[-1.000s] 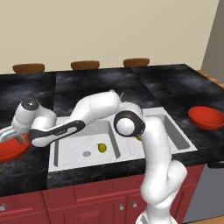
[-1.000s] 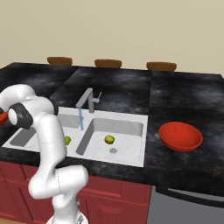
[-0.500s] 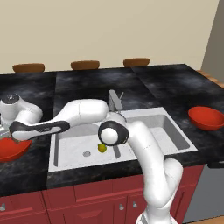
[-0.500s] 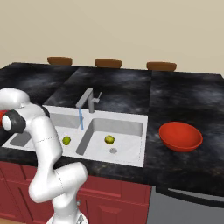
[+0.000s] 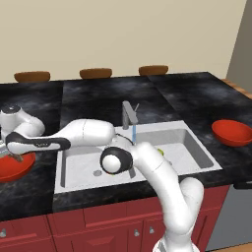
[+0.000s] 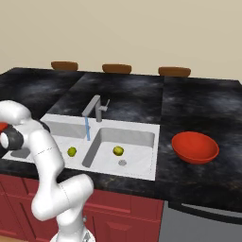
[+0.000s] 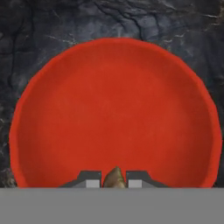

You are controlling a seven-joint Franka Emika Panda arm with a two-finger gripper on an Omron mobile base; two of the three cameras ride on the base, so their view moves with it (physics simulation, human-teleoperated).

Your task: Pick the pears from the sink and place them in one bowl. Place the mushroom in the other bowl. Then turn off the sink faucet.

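Sink (image 6: pixel 142 130): white, double-basin, set in the black stone counter (image 6: pixel 198 101); taken here as the landmark.

Faucet (image 6: pixel 93 108): grey, at the back edge of the sink over the divider, a thin blue stream of water falling from its spout.

Pears: two, yellow-green. One pear (image 6: pixel 118 151) lies in the sink's right basin, near the round drain. The other pear (image 6: pixel 72 151) lies in the left basin, close to the divider.

Bowls: two, red. One bowl (image 6: pixel 194 147) stands on the counter to the right of the sink, apart from its rim. The other bowl (image 7: pixel 113 109) stands on the counter to the left of the sink.

Gripper (image 7: pixel 115 179): held above the left-hand bowl, over its inside, fingers clamped on the mushroom.

Mushroom (image 7: pixel 114 177): small brown-tan piece pinched between the fingertips, above the left-hand bowl, clear of its floor.
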